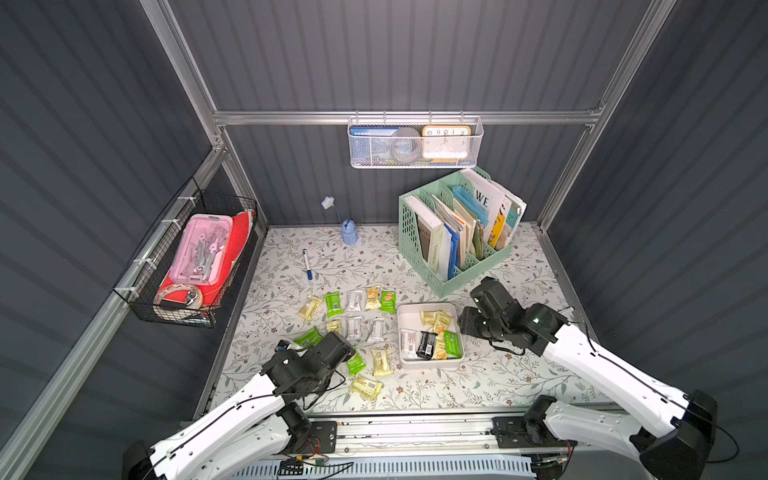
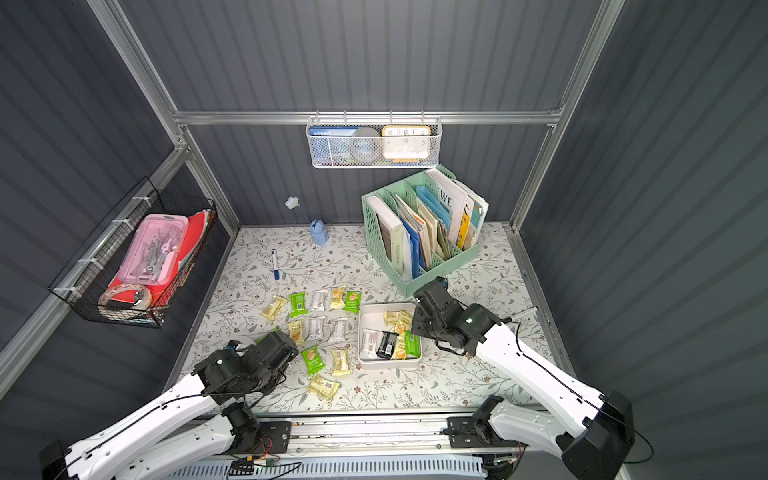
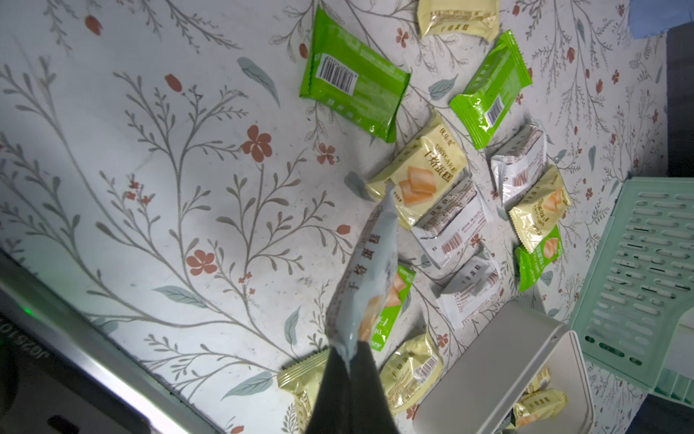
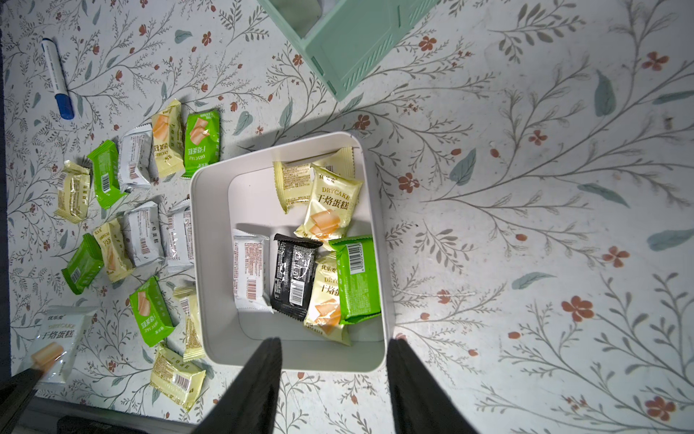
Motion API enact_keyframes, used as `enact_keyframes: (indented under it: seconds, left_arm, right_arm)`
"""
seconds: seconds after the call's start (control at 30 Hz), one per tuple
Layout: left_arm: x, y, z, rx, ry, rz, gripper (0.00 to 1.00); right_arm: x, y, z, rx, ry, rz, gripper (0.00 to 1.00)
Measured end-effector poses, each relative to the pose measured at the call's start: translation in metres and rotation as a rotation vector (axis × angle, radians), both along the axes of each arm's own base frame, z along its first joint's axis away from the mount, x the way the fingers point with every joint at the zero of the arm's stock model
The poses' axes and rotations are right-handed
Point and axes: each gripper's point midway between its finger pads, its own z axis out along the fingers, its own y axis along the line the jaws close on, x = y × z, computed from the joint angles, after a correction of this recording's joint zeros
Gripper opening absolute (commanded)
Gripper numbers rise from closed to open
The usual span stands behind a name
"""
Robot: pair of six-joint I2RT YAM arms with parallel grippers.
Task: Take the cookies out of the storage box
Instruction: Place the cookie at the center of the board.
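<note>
Pinching one white-silver packet [image 3: 366, 278] by its crimped end in the closed left fingers [image 3: 338, 398], over the tabletop [image 3: 150, 150]. Hovering the right fingers [image 4: 259, 387] apart and empty at the storage box [image 4: 300, 362] wall. Counting cookies [image 4: 330, 210]: seemingly six overlapping in the box, twelve lying on the tabletop beside it, one held. Handling as light, crinkly, slippery, crushable; gripping sealed edges, not middles.

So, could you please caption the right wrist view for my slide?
Open right hand poised at the box, cookies inside, others spread beside it.
</note>
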Motion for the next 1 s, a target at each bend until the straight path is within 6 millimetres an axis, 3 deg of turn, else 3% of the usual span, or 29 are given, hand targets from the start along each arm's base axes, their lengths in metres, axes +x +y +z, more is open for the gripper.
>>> enact_keyframes:
  seconds: [0.27,0.3,0.4,0.47,0.63,0.83,1.0]
  left_arm:
    - [-0.006,0.0,-0.034,-0.076,0.014,0.092,0.02]
    - [-0.007,0.0,-0.036,-0.085,0.015,0.102,0.07]
    - [-0.008,-0.001,-0.037,-0.109,0.016,0.123,0.38]
    - [-0.008,-0.002,-0.037,-0.121,0.018,0.136,0.5]
    - [-0.011,0.003,-0.037,-0.098,0.041,0.158,0.62]
    - [-0.012,0.016,-0.014,-0.028,0.034,0.181,0.65]
    - [0.0,0.023,0.022,0.036,-0.045,0.154,0.65]
  right_arm:
    - [0.0,0.0,0.0,0.001,0.0,0.0,0.51]
    - [0.0,0.0,0.0,0.001,0.0,0.0,0.51]
    - [0.0,0.0,0.0,0.001,0.0,0.0,0.51]
    - [0.0,0.0,0.0,0.001,0.0,0.0,0.51]
    - [0.001,0.001,0.001,0.004,-0.004,0.0,0.51]
    - [0.001,0.002,0.001,0.01,-0.004,0.004,0.51]
    - [0.0,0.01,-0.002,0.032,0.015,0.029,0.52]
